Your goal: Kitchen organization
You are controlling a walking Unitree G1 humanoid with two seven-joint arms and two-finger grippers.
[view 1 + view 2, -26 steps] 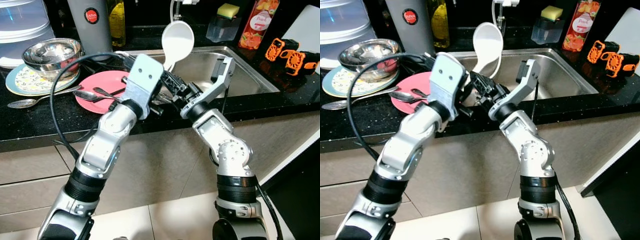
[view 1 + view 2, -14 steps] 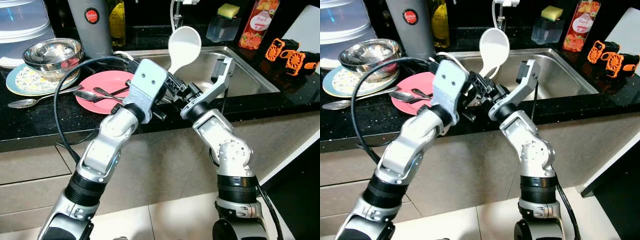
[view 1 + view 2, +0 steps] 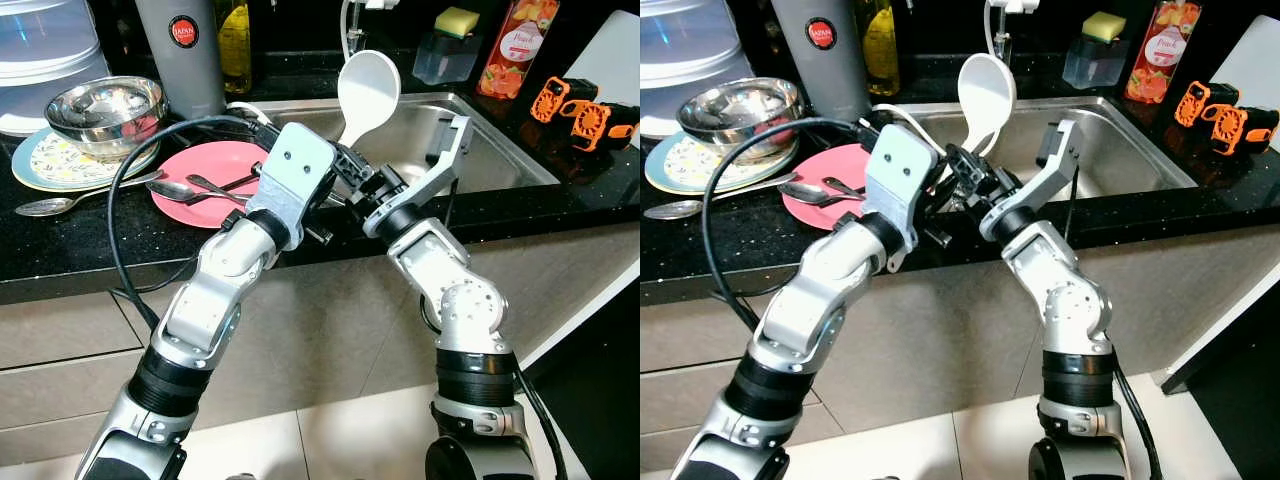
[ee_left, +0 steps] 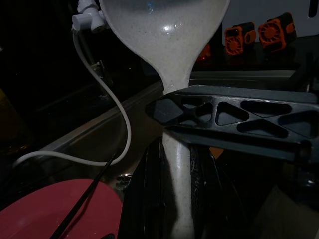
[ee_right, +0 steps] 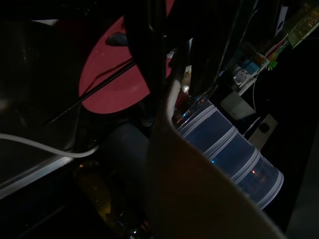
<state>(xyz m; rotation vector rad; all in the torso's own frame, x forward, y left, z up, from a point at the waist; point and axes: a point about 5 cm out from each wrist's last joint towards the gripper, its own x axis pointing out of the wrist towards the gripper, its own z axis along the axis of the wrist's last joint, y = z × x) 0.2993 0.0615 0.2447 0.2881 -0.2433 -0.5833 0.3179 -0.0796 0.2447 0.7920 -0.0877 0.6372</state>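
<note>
A white ladle (image 3: 368, 88) stands almost upright above the front left corner of the sink (image 3: 500, 150), bowl uppermost, handle running down to where the two arms meet. The left gripper (image 4: 172, 199) is closed on the lower handle, a black finger (image 4: 144, 199) pressed to each side. The right gripper (image 3: 372, 192) meets the same handle from the opposite side, one latticed finger (image 4: 234, 117) lying across it; whether it grips cannot be told. Just left of the sink, on the black counter (image 3: 80, 240), lies a pink plate (image 3: 205, 180) carrying spoons (image 3: 185, 190). Farther left, a steel bowl (image 3: 105, 108) rests on a patterned plate (image 3: 45, 160).
</note>
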